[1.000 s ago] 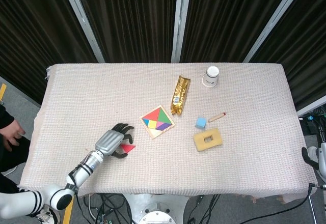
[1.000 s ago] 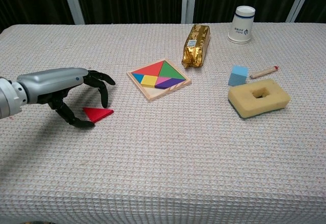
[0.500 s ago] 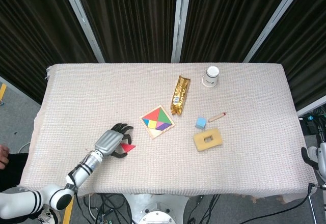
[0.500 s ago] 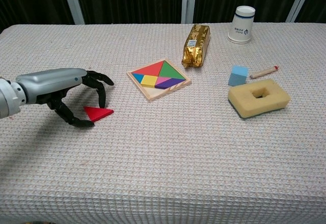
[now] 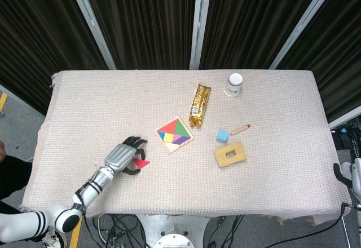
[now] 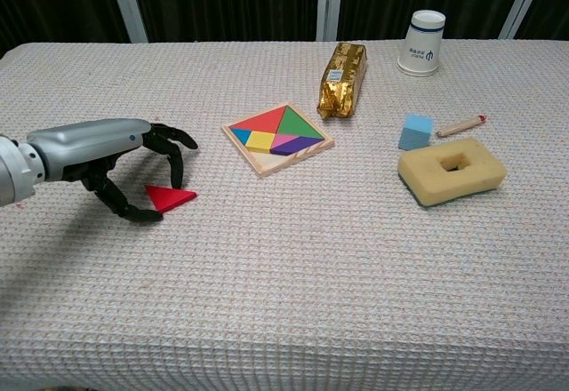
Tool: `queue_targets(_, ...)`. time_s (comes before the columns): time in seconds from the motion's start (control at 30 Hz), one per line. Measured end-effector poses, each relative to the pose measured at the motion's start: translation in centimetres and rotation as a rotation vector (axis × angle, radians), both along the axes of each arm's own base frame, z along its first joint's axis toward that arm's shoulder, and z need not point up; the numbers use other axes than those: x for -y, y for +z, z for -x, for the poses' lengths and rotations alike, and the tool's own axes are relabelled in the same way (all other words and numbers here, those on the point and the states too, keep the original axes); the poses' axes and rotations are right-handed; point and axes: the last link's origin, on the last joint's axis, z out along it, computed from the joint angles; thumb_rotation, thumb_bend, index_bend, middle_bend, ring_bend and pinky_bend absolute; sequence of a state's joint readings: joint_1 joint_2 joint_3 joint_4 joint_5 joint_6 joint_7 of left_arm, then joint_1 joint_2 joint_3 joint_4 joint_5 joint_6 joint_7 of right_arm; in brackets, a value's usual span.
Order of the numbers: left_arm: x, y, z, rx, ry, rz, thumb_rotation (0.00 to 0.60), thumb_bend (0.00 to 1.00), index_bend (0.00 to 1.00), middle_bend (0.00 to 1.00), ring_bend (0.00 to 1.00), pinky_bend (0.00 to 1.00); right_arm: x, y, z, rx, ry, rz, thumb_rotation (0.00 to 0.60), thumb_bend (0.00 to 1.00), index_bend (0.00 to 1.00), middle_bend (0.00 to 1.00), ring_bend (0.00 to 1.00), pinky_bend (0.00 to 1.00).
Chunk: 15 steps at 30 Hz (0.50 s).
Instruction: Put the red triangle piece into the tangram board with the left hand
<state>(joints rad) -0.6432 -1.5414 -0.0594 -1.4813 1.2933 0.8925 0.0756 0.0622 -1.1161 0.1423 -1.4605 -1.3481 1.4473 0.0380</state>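
The left hand (image 6: 116, 155) sits nearest, low over the left-front part of the table (image 6: 293, 302), palm down, fingers arched in a loose claw. One dark fingertip (image 6: 142, 214) comes in under the near-left side of the red triangle piece (image 6: 171, 198); other fingertips hang over its far-left corner. Whether any tip actually touches is hard to tell from either view, prob. touching or just beside. The hand is partly closed around the piece but has no hold: the piece lies flat on the cloth, not lifted.

The red triangle piece looks thin, flat, stiff and very light, likely painted wood w/ smooth faces. Judged handling: slippery on its faces, low edges give little to catch, and the waffle-textured cloth may let it skid or tip rather than rise. Best hold is likely an edge pinch, thumb on one side vs. a finger on the opposite edge, near the wide middle, not at a point. Not fragile.

Further back and to the right, well apart from the piece, the tangram board (image 6: 278, 139) lies flat w/ coloured pieces in it; its open slot shows as bare wood in the near-left part.

The right hand shows only partly, at the head view's right edge.
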Motion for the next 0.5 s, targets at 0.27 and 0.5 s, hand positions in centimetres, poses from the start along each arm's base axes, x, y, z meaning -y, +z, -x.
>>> queue_targets(0.27, -0.02, -0.02, -0.11, 0.004, 0.001, 0.0, 0.6, 0.25, 0.49, 0.09, 0.0, 0.03, -0.02, -0.04, 0.14, 0.002, -0.004, -0.002, 0.6, 0.3, 0.0, 0.0, 0.0, 0.0)
queue_targets(0.5, -0.07, 0.09, -0.47, 0.008, -0.007, -0.003, 0.6, 0.25, 0.49, 0.09, 0.0, 0.03, 0.0, -0.03, 0.17, 0.003, -0.004, 0.0, 0.6, 0.3, 0.0, 0.0, 0.0, 0.0)
